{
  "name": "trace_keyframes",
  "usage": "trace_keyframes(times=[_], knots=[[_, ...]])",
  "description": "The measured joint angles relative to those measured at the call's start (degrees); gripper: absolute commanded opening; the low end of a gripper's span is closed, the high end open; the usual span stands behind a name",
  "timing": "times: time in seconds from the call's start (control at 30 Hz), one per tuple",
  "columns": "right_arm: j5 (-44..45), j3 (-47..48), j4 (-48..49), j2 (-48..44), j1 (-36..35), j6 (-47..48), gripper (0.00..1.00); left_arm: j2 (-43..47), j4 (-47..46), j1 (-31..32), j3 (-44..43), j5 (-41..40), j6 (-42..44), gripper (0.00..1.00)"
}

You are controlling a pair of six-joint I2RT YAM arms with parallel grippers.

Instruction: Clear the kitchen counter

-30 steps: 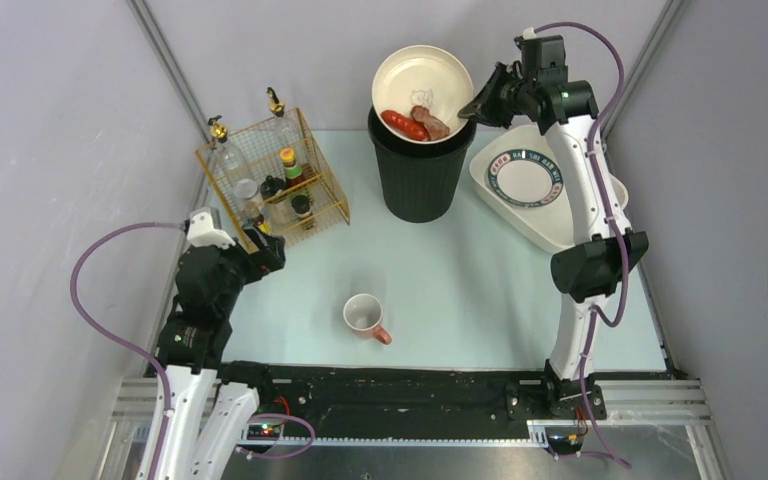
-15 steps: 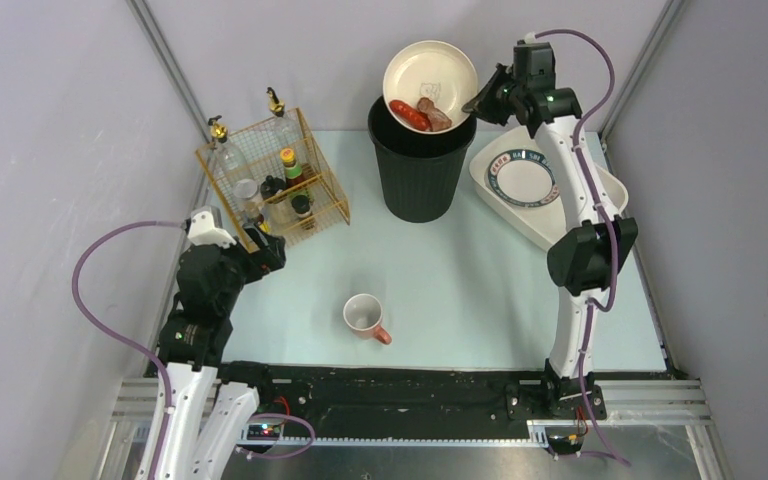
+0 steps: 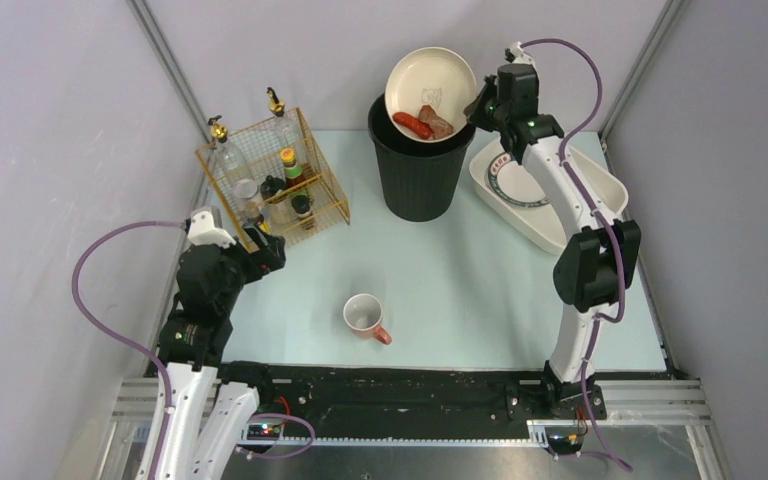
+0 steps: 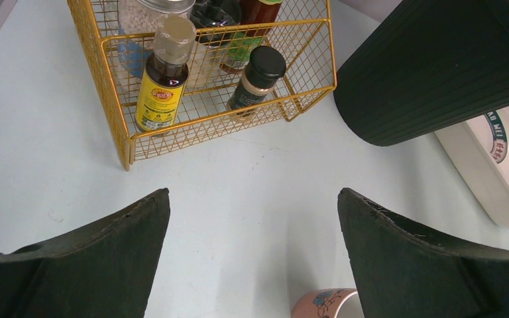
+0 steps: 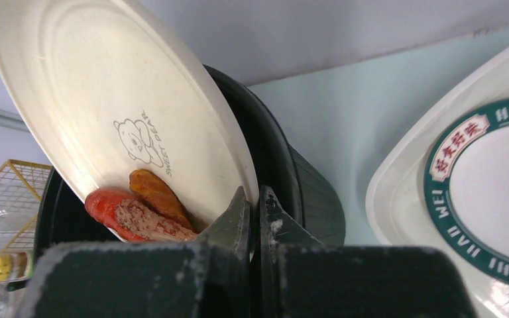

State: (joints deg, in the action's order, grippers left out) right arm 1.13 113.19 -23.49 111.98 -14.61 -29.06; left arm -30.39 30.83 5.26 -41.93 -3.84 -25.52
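We see the table (image 3: 460, 280) lying pale green before both arm bases, with a black bin (image 3: 418, 180) standing near its far edge. Our right tool (image 3: 481, 102) pinches the rim of a cream plate (image 3: 430, 75) held tilted over the bin. Our left tool (image 4: 253, 193) hangs spread wide.

1. The left arm (image 3: 205, 290) has white lower links and bulky black joint housings, with a white block at its wrist.
2. The right arm (image 3: 585, 265) has the same white links and black joints; a small green light (image 3: 531, 122) glows near its wrist.
3. A purple cable (image 3: 73, 280) loops beside the left arm; a second purple cable (image 3: 555, 41) arcs above the right wrist.
4. The left gripper (image 4: 253, 199) has broad, matte black fingers (image 4: 99, 248) with rough edges.
5. The right gripper (image 5: 253, 199) also has black fingers, scuffed with pale specks.
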Motion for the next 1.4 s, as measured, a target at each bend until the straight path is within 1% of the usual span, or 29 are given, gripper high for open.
trace_keyframes(times=[0.27,0.63,0.93,1.17,1.4], knots=[[5.5,-8.3,11.6,-6.3,-3.7,9.6,0.0,-0.3,0.0,0.0,0.0,0.0,0.0,1.0],[13.7,-15.5,26.9,-11.7,-9.9,28.4,0.0,-0.5,0.0,-0.1,0.0,0.2,0.0,1.0],[20.5,-24.9,42.5,-12.3,-14.9,48.6,0.0,-0.7,0.0,-0.2,0.0,0.2,0.0,1.0],[23.7,-25.2,53.9,-12.3,-17.2,59.4,0.0,-0.7,0.0,-0.2,0.0,0.8,0.0,1.0],[26.3,-25.3,60.8,-12.6,-18.2,66.6,0.0,-0.7,0.0,-0.2,0.0,1.0,0.0,1.0]])
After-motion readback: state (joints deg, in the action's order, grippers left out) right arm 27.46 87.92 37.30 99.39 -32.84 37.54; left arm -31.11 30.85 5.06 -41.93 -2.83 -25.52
